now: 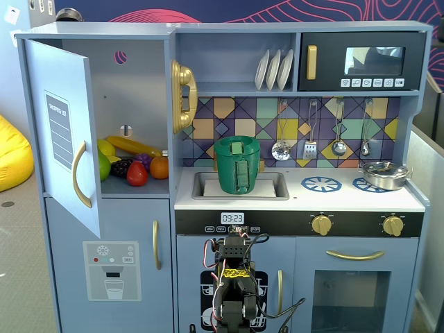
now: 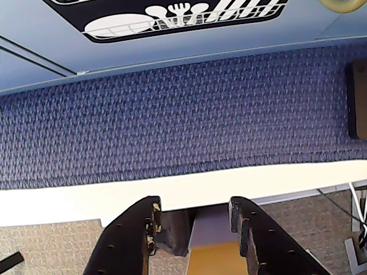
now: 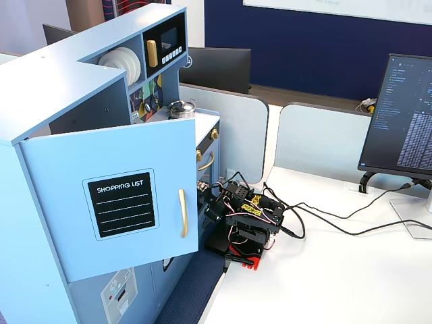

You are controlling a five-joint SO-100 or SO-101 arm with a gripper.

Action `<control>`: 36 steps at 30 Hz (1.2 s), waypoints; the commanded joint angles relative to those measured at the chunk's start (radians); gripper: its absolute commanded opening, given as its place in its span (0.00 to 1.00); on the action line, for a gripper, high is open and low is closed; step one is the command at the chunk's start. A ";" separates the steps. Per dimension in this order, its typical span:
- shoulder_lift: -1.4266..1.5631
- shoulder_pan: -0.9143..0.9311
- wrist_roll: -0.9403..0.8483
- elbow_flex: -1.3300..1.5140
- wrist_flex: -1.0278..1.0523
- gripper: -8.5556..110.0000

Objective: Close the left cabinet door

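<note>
Well, the left cabinet door (image 3: 115, 202) hangs wide open, nothing done, while the gripper (image 2: 195, 220), fingers parted and empty, sits folded at the table's near edge.

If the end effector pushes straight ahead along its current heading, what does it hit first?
In the wrist view the open end effector points at the white table edge and dark blue woven carpet, so probably the carpet, then the light blue toy kitchen base. Depth is unclear.
</note>
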 commanded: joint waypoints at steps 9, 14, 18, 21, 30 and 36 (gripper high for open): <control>-0.005 0.015 0.028 0.020 0.166 0.07; -0.006 -0.060 0.034 0.020 0.166 0.07; -0.009 -0.371 0.127 -0.023 0.034 0.07; 0.041 -0.723 0.195 -0.097 -0.063 0.07; -0.075 -1.563 -0.109 -0.367 -0.511 0.07; -0.433 -1.810 -0.192 -0.537 -0.969 0.07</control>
